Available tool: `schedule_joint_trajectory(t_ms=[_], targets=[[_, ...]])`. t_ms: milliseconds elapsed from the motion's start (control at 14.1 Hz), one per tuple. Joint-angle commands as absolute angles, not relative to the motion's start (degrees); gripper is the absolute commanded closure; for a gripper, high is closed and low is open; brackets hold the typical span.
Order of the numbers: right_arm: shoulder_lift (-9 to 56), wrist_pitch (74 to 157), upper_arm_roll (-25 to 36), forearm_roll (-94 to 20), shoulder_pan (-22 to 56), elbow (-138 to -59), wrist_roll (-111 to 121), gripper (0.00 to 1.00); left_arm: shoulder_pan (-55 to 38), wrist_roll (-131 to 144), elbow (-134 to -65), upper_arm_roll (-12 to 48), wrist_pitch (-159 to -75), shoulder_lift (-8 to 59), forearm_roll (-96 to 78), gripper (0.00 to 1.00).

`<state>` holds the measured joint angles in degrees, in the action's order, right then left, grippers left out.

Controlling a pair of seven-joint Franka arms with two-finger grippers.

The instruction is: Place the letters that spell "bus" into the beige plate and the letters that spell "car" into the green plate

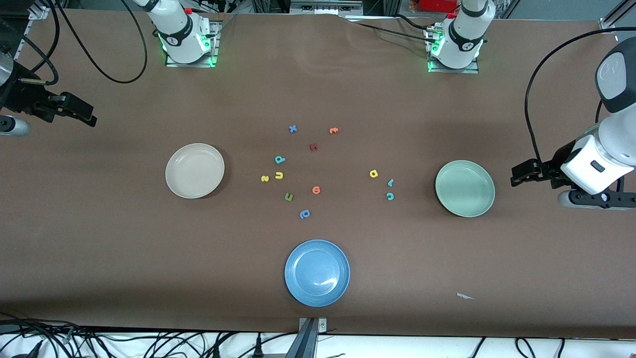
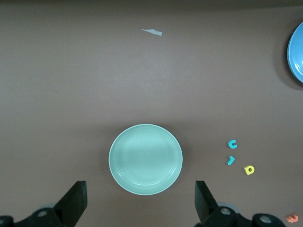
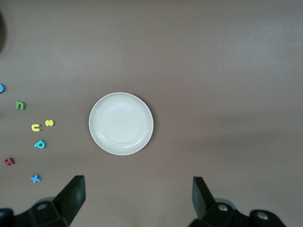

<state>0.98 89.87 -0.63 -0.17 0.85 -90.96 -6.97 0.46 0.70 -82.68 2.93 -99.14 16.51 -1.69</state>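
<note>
Clearly the teal c (image 1: 390, 196), beside the green plate (image 1: 465, 188), is light, soft foam; pinch its flat edges. Left claw (image 1: 519, 175) and right claw (image 1: 79, 113) wait wide open.

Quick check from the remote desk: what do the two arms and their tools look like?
Both arms are white with dark joint bands and black cables. Each base glows green and carries a red button. The left tool and right tool are black, with flat dark fingers.
</note>
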Motion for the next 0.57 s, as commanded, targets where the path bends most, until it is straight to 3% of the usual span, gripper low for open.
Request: schedule_joint_trajectory(t_ms=[0,495], targets=[[0.79,89.39,-0.7,-1.23,0.35,-90.7,-6.15,0.0,0.18,-0.44,-82.71,2.55,-98.7,16.44,-3.6,0.0],[0.79,89.38,-0.7,-1.23,0.35,-90.7,-6.15,0.0,-0.53,0.18,-82.79,2.64,-98.61,16.35,-3.6,0.0]])
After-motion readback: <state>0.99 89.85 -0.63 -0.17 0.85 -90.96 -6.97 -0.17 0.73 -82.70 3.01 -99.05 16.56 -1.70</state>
